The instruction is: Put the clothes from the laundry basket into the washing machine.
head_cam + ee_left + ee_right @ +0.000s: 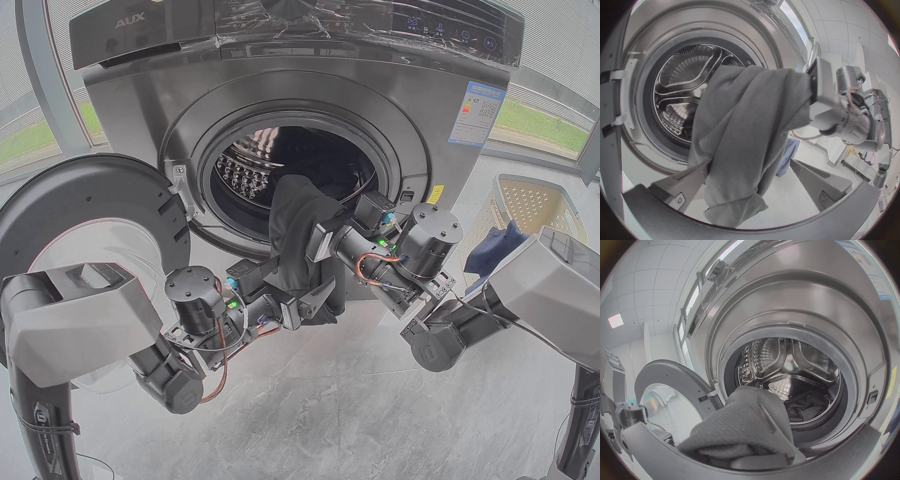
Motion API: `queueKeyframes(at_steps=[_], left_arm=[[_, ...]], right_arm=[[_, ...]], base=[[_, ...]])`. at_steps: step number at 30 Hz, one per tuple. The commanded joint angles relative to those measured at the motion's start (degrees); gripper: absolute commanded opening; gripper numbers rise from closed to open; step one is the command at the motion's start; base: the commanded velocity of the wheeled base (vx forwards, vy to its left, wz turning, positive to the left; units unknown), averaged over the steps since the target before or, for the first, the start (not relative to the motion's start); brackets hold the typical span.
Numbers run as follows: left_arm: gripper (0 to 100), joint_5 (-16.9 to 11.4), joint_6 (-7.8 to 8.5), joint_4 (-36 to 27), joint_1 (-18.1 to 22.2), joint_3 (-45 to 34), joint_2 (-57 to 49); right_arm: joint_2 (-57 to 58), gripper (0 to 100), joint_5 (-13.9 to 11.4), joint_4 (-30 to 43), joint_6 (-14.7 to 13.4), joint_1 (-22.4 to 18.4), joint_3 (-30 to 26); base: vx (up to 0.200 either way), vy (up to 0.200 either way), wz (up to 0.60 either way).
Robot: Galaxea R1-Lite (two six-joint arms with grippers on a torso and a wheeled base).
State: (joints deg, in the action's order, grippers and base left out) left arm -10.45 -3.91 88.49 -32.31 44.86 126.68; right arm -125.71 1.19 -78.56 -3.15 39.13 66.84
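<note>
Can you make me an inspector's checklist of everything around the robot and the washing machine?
Surface: grey marbled floor.
Job's things: dark garment hanging in front of the mouth of the drum; more dark clothes inside it; blue cloth in the laundry basket; washing machine with its door swung open.
Clutter: nothing seen.
Claws: right claw shut on the dark garment; left claw open, the garment hanging between its fingers.
Cables: orange cable looped at the right wrist.
Surroundings: windows with grass outside.
</note>
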Motion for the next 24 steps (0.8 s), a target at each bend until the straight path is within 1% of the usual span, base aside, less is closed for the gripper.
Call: queueKeyframes(at_steps=[1,3,6,7,8,11,12,13,16,18,19,20,21,22,23,24], left_arm=[[100,0.4,-0.13,-0.2,-0.2,6.8,6.6],[100,1.1,-0.22,-0.9,0.1,9.0,7.7],[100,3.9,-0.13,-1.2,0.7,12.3,10.0],[100,4.0,-0.13,-1.2,0.7,12.4,10.1],[100,4.9,-0.13,-1.2,0.9,13.5,11.1],[100,5.1,-0.13,-1.1,1.0,13.8,11.5],[100,5.3,-0.13,-1.0,0.9,13.9,11.9],[0,5.3,-0.13,-1.0,0.9,14.0,11.9],[0,5.8,-0.22,-1.0,0.9,15.9,11.9],[0,7.7,-0.31,-0.7,1.2,17.6,11.9],[0,7.7,-0.31,-0.7,1.2,17.6,11.9],[0,8.5,-0.66,-0.5,1.8,18.5,11.7],[0,8.7,-1.18,-0.4,2.2,18.7,11.4],[0,8.7,-1.36,-0.4,2.2,18.8,11.2],[0,8.7,-2.24,-0.3,2.7,18.7,10.6],[0,8.8,-2.59,-0.2,2.9,18.5,10.1]], right_arm=[[0.5,0,0.7,-0.1,0.0,1.4,-1.5],[0.6,0,1.2,-0.3,-0.1,2.0,-2.2],[0.9,0,1.2,-0.3,-0.1,2.4,-2.9],[1.0,0,1.2,-0.3,-0.1,2.4,-2.9],[1.7,0,1.3,-0.1,-0.1,2.8,-3.3],[1.9,0,1.4,-0.1,-0.3,2.9,-3.3],[2.4,0,1.9,0.0,-0.5,3.2,-3.4],[2.5,0,1.9,0.0,-0.5,3.3,-3.4],[2.8,0,2.0,0.0,-0.7,3.4,-4.4],[2.8,0,2.1,-0.3,-1.0,3.2,-5.1],[2.8,0,2.1,-0.3,-1.0,3.2,-5.1],[3.5,0,2.1,-0.5,-1.6,2.7,-6.1],[4.1,0,2.1,-0.5,-1.7,2.4,-6.9],[4.2,0,2.1,-0.5,-1.8,2.3,-7.1],[4.9,0,2.6,-0.3,-1.9,1.4,-8.6],[5.1,0,2.9,-0.1,-2.2,0.6,-9.3]], base=[[0.0,0.0,0.0],[0.0,0.0,0.0],[0.0,0.0,0.0],[0.0,0.0,0.0],[0.0,0.0,0.0],[0.0,0.0,0.0],[0.0,0.0,0.0],[0.0,0.0,0.0],[0.0,0.0,0.0],[0.0,0.0,0.0],[0.0,0.0,0.0],[0.0,0.0,0.0],[0.0,0.0,0.0],[0.0,0.0,0.0],[0.0,0.0,0.0],[0.0,0.0,0.0]])
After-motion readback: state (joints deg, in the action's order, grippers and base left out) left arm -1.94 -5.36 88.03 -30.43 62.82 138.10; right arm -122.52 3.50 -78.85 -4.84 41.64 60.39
